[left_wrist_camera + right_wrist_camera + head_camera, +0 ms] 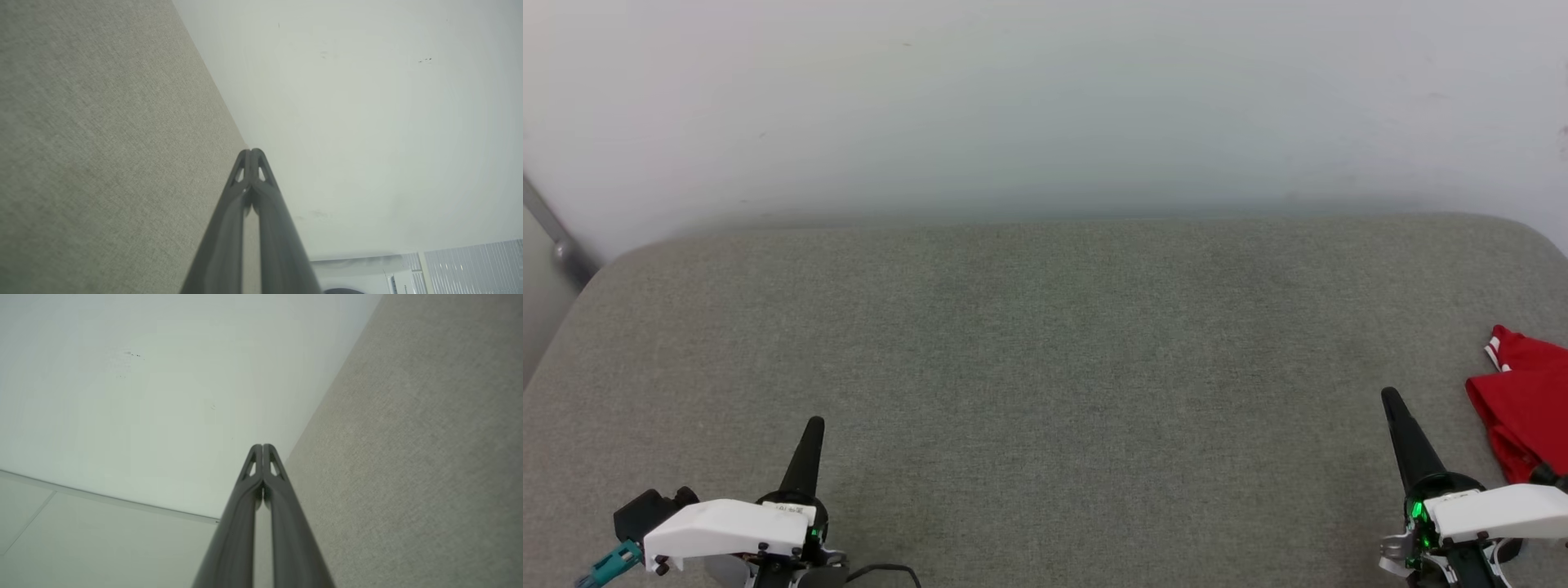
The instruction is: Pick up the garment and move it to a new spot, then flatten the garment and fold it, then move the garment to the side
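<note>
While L gripper (814, 424) & R gripper (1388, 397) sit closed, empty, red shirt (1525, 412) lies bunched near R gripper on grey cushion (1045, 367).

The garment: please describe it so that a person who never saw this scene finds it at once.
Look at the wide grey fabric surface below the white wall. At its right edge, just right of the right gripper, lies the garment, a bunched red cloth with white-striped trim. It is the sole red thing there.

Grey fabric cushion (1045, 392) against plain white wall (1045, 98).
</note>
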Tool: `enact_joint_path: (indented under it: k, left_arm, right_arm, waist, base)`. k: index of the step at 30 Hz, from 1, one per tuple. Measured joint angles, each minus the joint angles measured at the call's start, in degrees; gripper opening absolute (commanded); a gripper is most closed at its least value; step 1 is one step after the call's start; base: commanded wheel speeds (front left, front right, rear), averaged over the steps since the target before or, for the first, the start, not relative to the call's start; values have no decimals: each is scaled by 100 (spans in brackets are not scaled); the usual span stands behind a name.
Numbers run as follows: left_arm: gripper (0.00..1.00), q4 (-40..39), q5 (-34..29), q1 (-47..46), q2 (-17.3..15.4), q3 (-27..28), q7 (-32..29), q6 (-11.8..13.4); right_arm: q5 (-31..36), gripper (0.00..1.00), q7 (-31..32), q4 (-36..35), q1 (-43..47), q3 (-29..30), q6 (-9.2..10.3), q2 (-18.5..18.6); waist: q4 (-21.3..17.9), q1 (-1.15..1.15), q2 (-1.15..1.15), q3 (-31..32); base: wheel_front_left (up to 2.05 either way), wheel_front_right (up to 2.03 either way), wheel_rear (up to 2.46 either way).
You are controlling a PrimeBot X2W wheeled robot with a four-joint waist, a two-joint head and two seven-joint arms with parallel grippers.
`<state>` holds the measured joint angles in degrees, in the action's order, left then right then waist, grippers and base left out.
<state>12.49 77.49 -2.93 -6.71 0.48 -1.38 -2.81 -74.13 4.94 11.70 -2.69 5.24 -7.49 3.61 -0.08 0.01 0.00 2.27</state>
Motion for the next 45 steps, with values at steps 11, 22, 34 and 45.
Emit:
enact_joint_path:
  k: [11, 22, 34, 45]
  left_arm:
    - [0, 44, 435, -91, 101, 169, -148, -126]
    - [0, 86, 832, -174, 198, 327, -271, -267]
    - [0, 126, 1234, -239, 299, 475, -400, -383]
    - [0, 163, 1505, -304, 365, 576, -495, -471]
  right_arm:
    - [-530, 0, 25, 74, -88, 40, 0, -19]
    - [-1009, 0, 75, 135, -176, 75, 0, -33]
    - [-1484, 0, 123, 193, -271, 110, 0, -51]
    - [-1817, 0, 151, 240, -326, 133, 0, -63]
  waist:
    - [2, 0, 0, -63]
    - [4, 0, 0, -126]
    - [6, 0, 0, -195]
    - [8, 0, 0, -245]
  base:
    - [0, 0, 0]
    - [0, 0, 0]
    - [0, 0, 0]
    - [0, 0, 0]
